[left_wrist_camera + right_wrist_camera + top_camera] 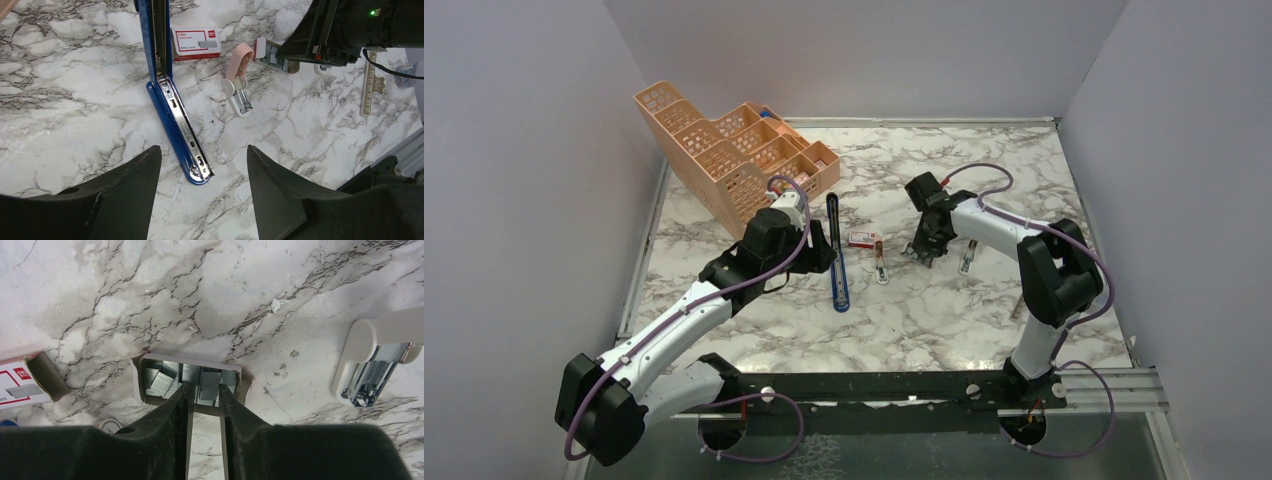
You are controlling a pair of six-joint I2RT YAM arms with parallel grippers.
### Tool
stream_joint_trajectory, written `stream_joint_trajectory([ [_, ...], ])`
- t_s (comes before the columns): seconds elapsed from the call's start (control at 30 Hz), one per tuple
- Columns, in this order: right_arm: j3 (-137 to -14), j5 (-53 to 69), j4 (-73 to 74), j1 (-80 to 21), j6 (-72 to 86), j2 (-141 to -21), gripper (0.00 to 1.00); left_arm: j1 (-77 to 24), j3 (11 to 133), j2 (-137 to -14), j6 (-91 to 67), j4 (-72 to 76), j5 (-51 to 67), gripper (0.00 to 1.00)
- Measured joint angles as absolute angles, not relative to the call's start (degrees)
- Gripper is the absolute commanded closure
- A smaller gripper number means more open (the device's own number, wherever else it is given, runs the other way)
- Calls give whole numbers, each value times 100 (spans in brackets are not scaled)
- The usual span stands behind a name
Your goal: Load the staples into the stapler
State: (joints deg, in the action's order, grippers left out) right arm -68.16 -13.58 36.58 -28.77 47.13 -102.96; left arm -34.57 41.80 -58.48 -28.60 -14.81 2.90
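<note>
Top view: we get soft, even overhead light, bright on the marble table (944,320). Shadows beside the arms are faint, and the near edge falls dark. Small items read soft at this resolution.

Left wrist view: bright, marble close to blown out at far left, glare streaks on the stapler (172,120) channel. Left gripper (202,150) fingers (125,200) are black and soft-edged.

Right wrist view: greyer. Right gripper (205,387) fingers (160,435) are featureless black and shade the near marble. The staples (162,380) are sharp, glinting.
</note>
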Motion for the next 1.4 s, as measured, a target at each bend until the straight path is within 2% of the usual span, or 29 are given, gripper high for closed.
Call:
stream_joint_trajectory([
  [0.13, -6814, -1457, 3656, -2880, 4779, -10294, 74, -3457, 4180, -5850, -2860, -1483, 283, 35],
  [0.33, -6814, -1544, 3653, -2877, 4823, -10283, 68, -3457, 4180, -5850, -2862, -1483, 246, 35],
  [0.6, -6807, -1553, 3603, -2877, 4869, -10289, 67, -3457, 4180, -5857, -2862, -1483, 222, 35],
  [0.8, -6799, -1553, 3581, -2877, 4915, -10363, 69, -3457, 4180, -5867, -2862, -1483, 213, 35],
  [1.07, -6781, -1553, 3559, -2877, 4952, -10398, 78, -3457, 4180, -5874, -2862, -1483, 213, 35],
  [1.4, -6781, -1562, 3564, -2880, 4890, -10379, 78, -3457, 4180, -5874, -2862, -1483, 213, 35],
])
